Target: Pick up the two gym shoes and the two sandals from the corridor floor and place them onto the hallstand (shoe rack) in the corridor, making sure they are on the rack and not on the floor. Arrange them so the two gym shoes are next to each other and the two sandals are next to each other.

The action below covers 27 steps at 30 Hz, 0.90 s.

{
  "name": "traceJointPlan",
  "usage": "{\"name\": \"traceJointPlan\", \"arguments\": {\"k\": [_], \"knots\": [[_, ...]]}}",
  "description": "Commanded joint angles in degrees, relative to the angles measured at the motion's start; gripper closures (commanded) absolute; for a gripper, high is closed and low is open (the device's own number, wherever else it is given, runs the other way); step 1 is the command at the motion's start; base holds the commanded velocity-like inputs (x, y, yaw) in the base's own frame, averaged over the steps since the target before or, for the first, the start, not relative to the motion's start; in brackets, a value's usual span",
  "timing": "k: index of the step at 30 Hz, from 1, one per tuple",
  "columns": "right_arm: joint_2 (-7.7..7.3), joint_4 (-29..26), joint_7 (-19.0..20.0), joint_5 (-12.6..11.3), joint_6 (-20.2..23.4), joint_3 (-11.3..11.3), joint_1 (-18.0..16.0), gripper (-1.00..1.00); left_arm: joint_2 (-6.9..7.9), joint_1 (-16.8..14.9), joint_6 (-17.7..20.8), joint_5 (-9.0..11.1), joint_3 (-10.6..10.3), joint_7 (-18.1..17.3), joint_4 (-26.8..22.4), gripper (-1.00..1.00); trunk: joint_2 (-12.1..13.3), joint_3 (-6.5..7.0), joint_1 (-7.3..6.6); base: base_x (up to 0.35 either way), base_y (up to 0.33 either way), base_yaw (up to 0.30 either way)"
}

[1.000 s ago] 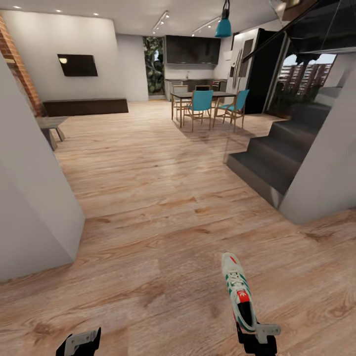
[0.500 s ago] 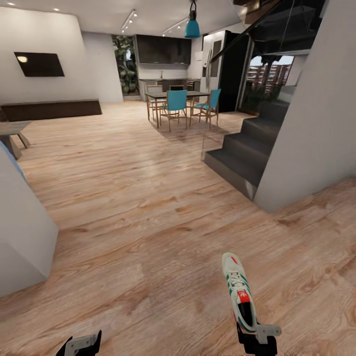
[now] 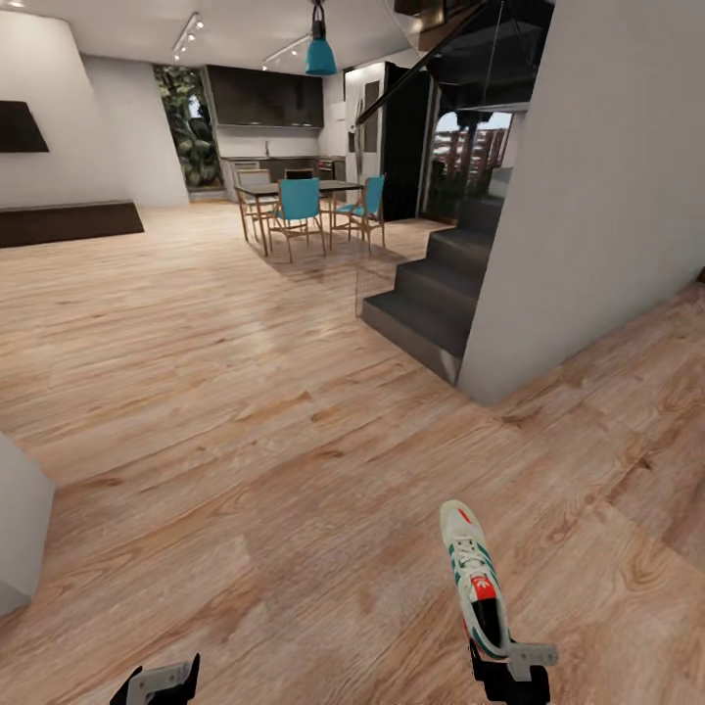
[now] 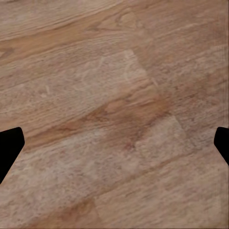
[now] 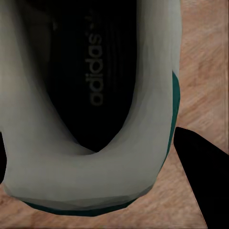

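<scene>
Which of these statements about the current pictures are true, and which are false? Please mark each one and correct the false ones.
1. The right gripper holds a white gym shoe at its heel. True.
2. The left gripper holds a brown sandal. False: it is open and holds nothing, with only wood floor between its fingertips.
3. The chairs at the dining table are teal. True.
4. The shoe's toe points toward the robot. False: it points away, with the heel at the gripper.
5. A dark staircase rises beside a grey wall. True.

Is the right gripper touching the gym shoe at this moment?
Touching. In the head view the right gripper is clamped on the heel of the gym shoe, carrying it clear of the corridor floor.
</scene>
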Motion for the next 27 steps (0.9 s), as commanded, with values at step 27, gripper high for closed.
{"name": "traceJointPlan", "arguments": {"k": [27], "knots": [[0.03, 0.1, -0.2, 0.6, -0.2, -0.4, -0.1, 1.00, -0.43, 0.0, 0.0, 0.5, 0.0, -0.4, 0.0, -1.00, 0.0, 0.00, -0.01, 0.000, 0.000, -0.300]]}}
